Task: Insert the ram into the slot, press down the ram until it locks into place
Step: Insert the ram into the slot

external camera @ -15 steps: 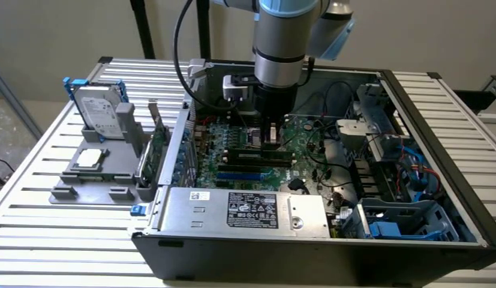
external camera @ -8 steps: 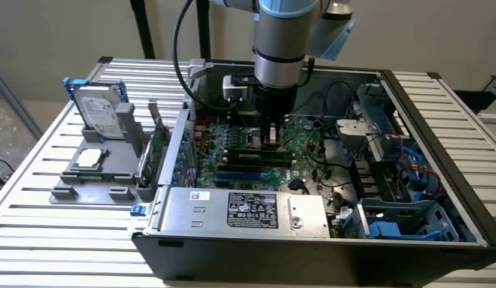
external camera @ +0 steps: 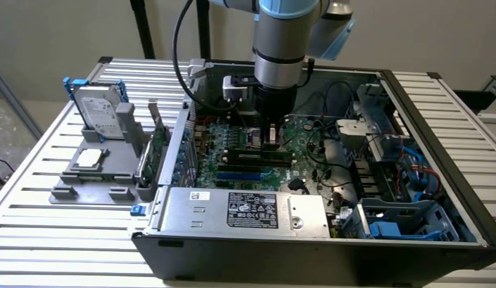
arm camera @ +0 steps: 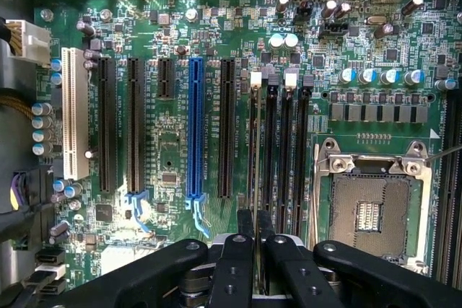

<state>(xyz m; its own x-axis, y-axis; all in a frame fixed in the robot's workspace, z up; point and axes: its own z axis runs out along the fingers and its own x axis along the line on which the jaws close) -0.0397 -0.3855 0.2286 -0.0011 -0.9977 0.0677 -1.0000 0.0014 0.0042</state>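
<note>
Slatted metal desk with an open PC case on it, arm reaching straight down onto the board. The tool looks clenched on the ram, fingers pinching both faces of its top edge. The stick stands edge-up in the slot next to the other black ones.

My take: it's light and stiff but thin, so easy to crack or tilt if pushed off-centre. Grabbing the upper edge around mid-length seems right, with pressure straight down.

Can't tell if it's fully seated or the end clips have closed. One end is hidden under the fingers, and the tool blocks its middle in the exterior view.
</note>
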